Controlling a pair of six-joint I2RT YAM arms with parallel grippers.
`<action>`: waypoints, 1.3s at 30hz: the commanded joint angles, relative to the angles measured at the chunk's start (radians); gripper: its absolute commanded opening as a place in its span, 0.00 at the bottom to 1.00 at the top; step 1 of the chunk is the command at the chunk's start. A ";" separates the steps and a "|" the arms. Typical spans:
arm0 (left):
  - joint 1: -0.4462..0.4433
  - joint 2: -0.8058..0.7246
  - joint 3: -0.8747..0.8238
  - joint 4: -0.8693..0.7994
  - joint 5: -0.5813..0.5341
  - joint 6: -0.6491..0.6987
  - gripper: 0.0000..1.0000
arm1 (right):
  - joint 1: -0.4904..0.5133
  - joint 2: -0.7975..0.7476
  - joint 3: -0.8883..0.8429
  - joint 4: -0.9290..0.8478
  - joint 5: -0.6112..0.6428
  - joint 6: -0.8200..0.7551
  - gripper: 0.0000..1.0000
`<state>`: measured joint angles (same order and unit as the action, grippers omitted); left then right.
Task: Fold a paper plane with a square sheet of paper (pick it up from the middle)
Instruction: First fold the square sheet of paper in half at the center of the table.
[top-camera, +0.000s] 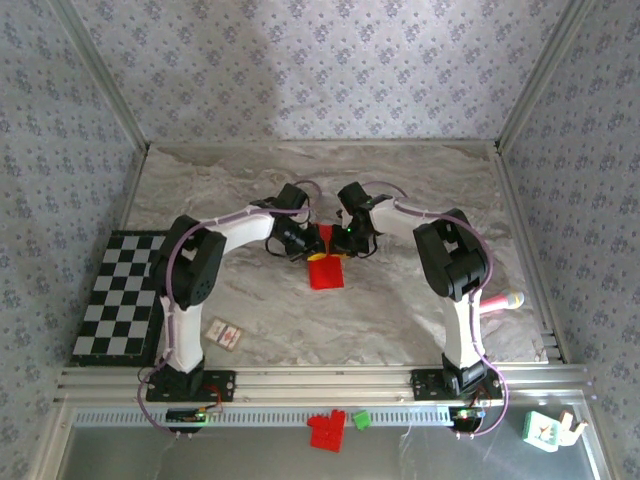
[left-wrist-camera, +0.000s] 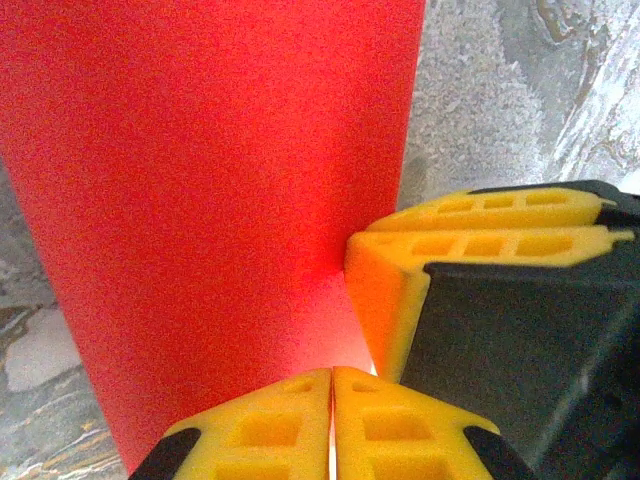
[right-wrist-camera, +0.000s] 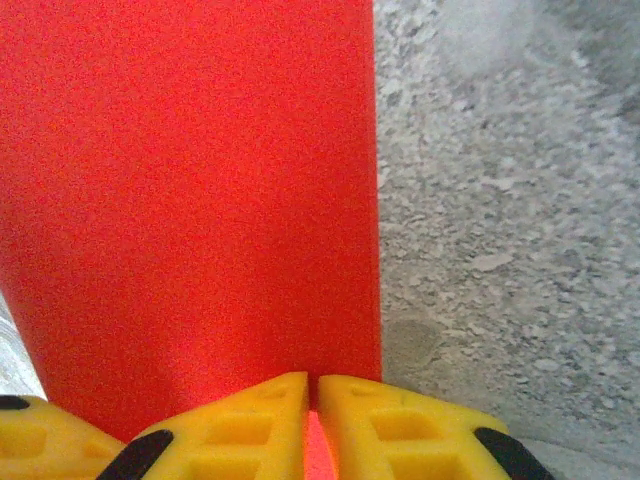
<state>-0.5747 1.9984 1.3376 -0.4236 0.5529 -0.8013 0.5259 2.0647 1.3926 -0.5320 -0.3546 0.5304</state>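
Grey floral-papered walls (top-camera: 300, 70) enclose a marbled tabletop (top-camera: 420, 180).

Marbled table (top-camera: 420, 190) with checkerboard (top-camera: 120, 300), small card (top-camera: 224, 334)

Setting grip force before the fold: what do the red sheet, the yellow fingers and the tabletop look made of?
Red sheet: thin matte paper, apparently; flat, straight edges, no gloss. Yellow fingers: probably moulded plastic or rubber, with ribbed pockets. Tabletop: marble-patterned, grainy, possibly printed laminate.
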 joint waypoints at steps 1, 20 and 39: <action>-0.005 0.023 0.042 -0.052 -0.009 0.015 0.10 | 0.014 0.106 -0.052 -0.113 0.147 -0.001 0.16; 0.020 0.054 -0.021 -0.084 -0.083 0.024 0.10 | 0.019 0.136 -0.040 -0.169 0.217 -0.021 0.16; 0.100 -0.143 -0.197 -0.047 -0.082 0.077 0.08 | 0.016 0.161 -0.008 -0.200 0.269 -0.070 0.16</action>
<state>-0.4831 1.9106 1.1484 -0.4194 0.4969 -0.7490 0.5488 2.0907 1.4559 -0.6144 -0.2726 0.4877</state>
